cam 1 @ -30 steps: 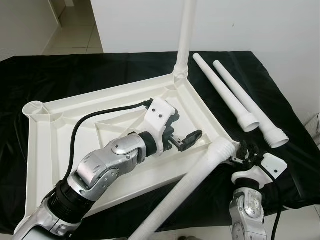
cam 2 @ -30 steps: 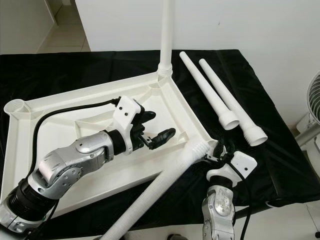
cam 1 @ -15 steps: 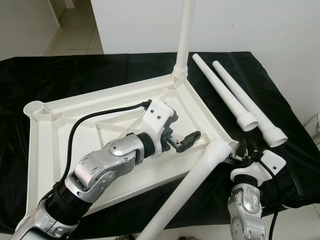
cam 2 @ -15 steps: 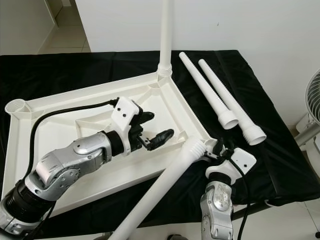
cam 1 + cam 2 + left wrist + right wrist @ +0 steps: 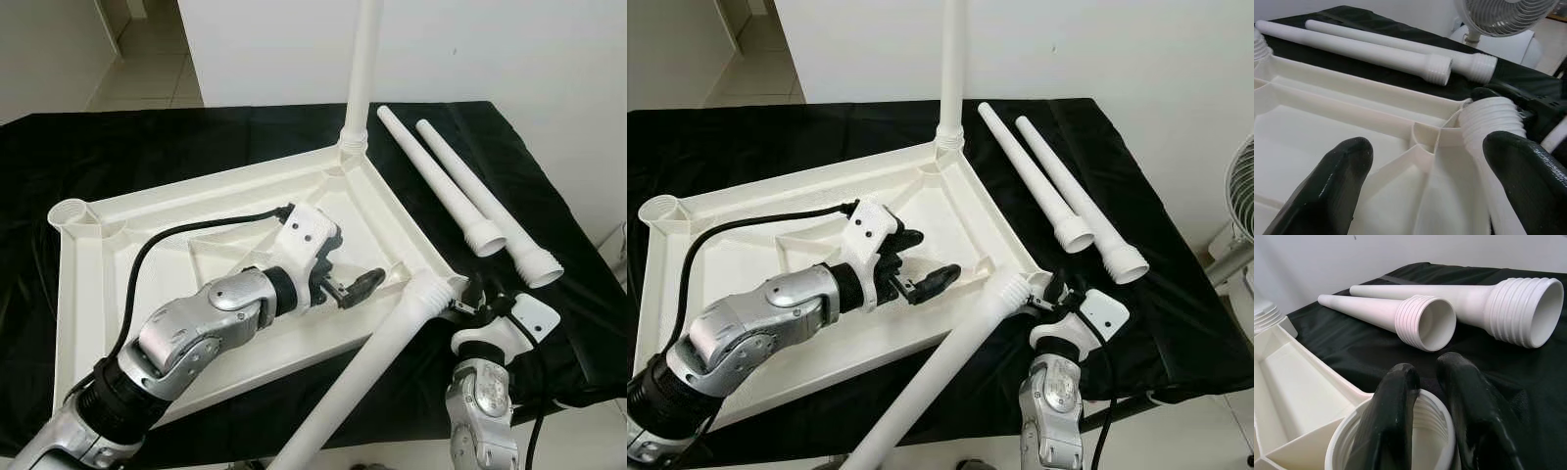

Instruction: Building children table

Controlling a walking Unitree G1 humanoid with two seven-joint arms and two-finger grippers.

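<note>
Leg lines up with the near right corner

You have the white tabletop (image 5: 235, 201) lying upside down on the black cloth (image 5: 147, 137). One leg (image 5: 361, 69) already stands up in the far right corner. Two loose legs (image 5: 446, 181) lie side by side on the cloth, to the right of the tabletop.

Your right gripper (image 5: 1054, 294) is at the near right corner. It pinches the rim of the third leg (image 5: 377, 357), with one finger (image 5: 1388, 416) inside the threaded mouth and the other finger outside. That leg slants from the corner down toward the near edge of the scene.

Your left gripper (image 5: 353, 284) hovers over the inside of the tabletop, close to the same corner. Its two fingers are spread apart and hold nothing.

What has changed: a second ago the leg was already by the corner, at nearly the same slant. Now it has barely moved, and its threaded end (image 5: 1488, 120) sits right by the corner socket (image 5: 1425, 134). Your left gripper has slid a little lower and nearer to that socket.

That likely means you are about to fit this leg in. The leg is still tilted, so you probably need to stand it straighter before the threads can catch. Two more legs wait after this one.
</note>
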